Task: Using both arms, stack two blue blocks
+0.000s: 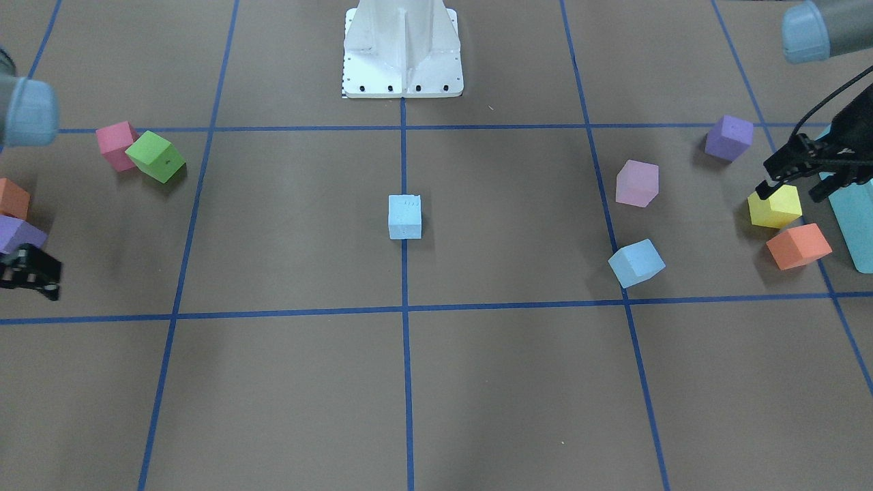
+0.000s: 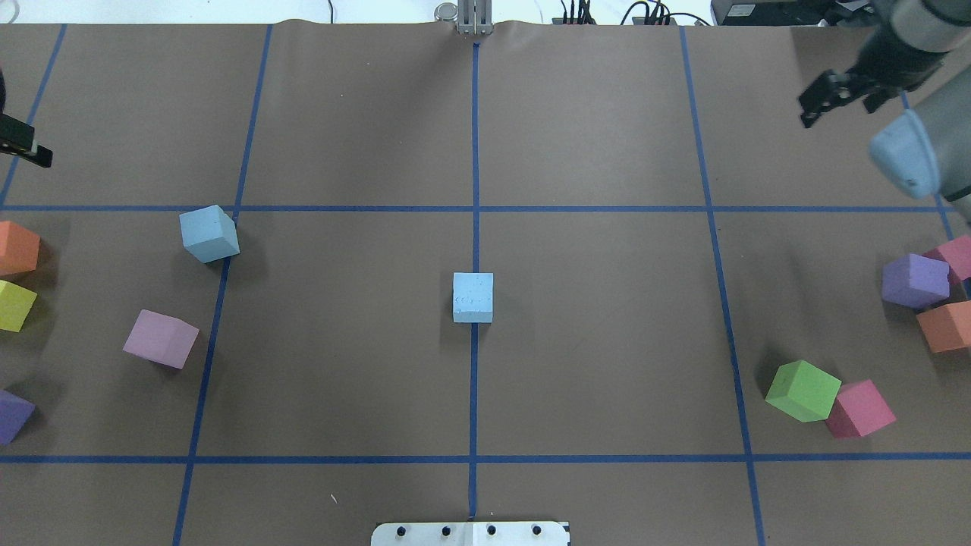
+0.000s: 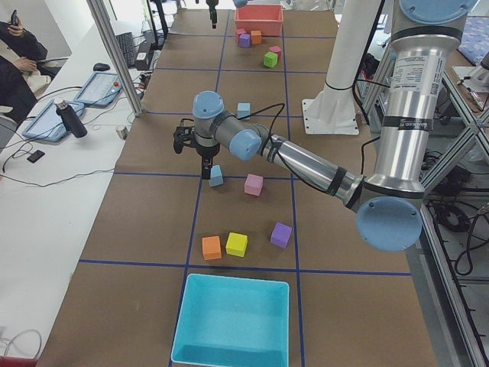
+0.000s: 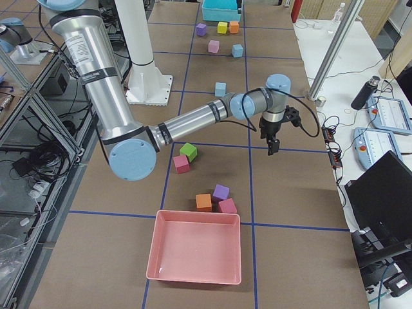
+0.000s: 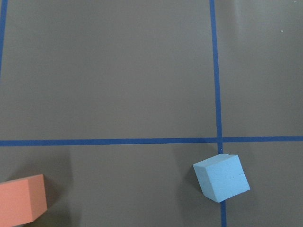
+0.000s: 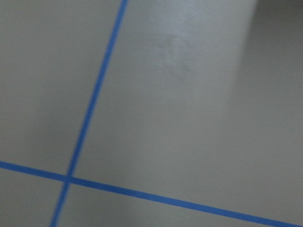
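Note:
One pale blue block [image 2: 472, 297] sits on the centre line of the table; it also shows in the front view [image 1: 404, 217]. The other blue block [image 2: 208, 233] lies turned on a grid line on my left side; it also shows in the front view [image 1: 635, 262] and low in the left wrist view [image 5: 221, 177]. My left gripper [image 1: 791, 192] hovers open and empty near the table's left edge, between an orange cube [image 1: 775, 206] and the turned blue block. My right gripper [image 2: 834, 112] hovers open and empty over the far right of the table, with only bare mat in its wrist view.
On the left side lie a pink cube [image 2: 161, 338], an orange cube [image 2: 17, 248] and a purple cube [image 2: 14, 415], by a turquoise box [image 3: 233, 321]. On the right lie green [image 2: 802, 390], red-pink [image 2: 859, 409], purple [image 2: 914, 280] and orange [image 2: 944, 326] cubes, by a red tray [image 4: 196, 254]. The white pedestal [image 1: 402, 48] stands at the robot's side.

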### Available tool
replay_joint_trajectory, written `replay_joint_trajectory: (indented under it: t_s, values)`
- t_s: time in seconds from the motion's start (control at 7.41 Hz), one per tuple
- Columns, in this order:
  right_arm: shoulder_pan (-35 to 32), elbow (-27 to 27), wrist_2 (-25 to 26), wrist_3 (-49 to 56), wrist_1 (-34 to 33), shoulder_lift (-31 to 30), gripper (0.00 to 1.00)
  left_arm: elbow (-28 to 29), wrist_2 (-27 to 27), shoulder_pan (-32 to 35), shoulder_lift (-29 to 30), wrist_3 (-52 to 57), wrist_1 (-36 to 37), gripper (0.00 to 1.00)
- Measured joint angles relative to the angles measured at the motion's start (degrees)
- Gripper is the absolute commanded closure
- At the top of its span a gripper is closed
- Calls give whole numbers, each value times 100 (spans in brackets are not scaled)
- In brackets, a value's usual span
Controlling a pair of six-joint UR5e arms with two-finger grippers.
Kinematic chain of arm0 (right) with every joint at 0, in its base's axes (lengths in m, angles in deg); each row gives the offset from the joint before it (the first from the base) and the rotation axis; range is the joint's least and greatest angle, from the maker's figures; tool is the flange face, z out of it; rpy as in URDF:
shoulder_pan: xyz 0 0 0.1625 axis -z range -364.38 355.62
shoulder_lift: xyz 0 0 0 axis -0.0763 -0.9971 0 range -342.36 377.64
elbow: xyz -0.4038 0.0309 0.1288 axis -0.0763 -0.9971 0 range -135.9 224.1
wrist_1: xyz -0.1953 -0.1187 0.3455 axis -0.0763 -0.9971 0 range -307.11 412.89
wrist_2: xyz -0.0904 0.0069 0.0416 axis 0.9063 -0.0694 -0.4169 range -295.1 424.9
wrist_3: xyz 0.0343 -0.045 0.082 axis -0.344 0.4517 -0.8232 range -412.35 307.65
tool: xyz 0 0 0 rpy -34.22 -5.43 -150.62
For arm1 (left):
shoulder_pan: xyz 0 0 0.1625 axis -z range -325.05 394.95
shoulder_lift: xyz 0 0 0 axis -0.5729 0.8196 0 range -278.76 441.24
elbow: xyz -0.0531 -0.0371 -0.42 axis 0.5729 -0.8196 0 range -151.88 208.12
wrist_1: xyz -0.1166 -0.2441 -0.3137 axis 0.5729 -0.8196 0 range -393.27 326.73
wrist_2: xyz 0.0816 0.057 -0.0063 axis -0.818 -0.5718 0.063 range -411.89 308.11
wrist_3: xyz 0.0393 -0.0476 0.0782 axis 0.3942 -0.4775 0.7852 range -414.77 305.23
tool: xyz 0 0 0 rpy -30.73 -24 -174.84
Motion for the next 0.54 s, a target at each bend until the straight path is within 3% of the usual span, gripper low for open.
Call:
replay_joint_trajectory:
  t_s: [0.27,0.54]
  values:
    - [-727,-5,-122,1069,22,-768,0,-30,-422,-690,184,-1313,-8,1]
    - [-917,3,-140,1249,54,-1080,0,239,-1025,-1409,536,-2202,-38,2]
